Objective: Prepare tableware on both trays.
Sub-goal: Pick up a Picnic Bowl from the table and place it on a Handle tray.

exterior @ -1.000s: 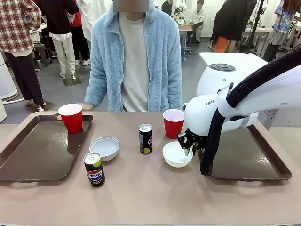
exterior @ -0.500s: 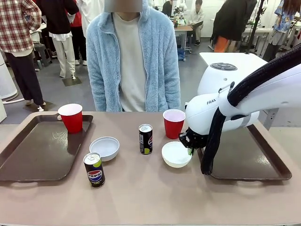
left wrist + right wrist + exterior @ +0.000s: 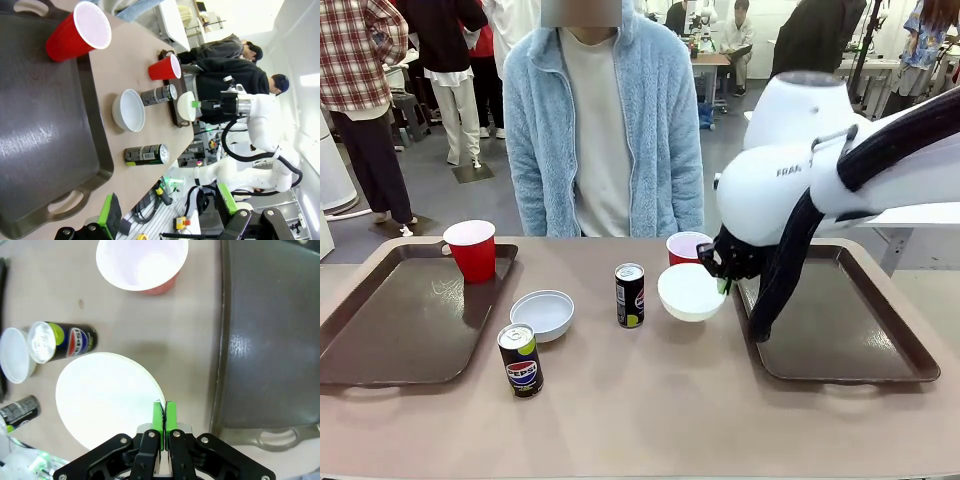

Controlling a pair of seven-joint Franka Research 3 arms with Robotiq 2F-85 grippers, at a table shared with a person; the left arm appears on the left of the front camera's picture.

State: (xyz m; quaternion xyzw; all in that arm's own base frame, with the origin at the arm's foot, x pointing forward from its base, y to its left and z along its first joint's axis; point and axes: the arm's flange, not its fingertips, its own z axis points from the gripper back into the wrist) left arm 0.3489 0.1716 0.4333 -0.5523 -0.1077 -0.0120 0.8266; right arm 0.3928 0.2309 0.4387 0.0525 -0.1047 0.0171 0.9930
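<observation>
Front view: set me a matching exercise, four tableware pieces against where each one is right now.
Things:
1. left red cup
2. Pepsi can
3. black can
4. right-hand bowl

Places:
A. pinched in the right gripper, off the table
B. upright, mid-table
C. on the left tray
D. on the table, beside that tray's near corner

Pairs: 1-C, 2-D, 3-B, 4-A

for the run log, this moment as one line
right gripper: shut on small round white bowl | bowl: held above table, beside dark brown plastic tray | left gripper: open
</observation>
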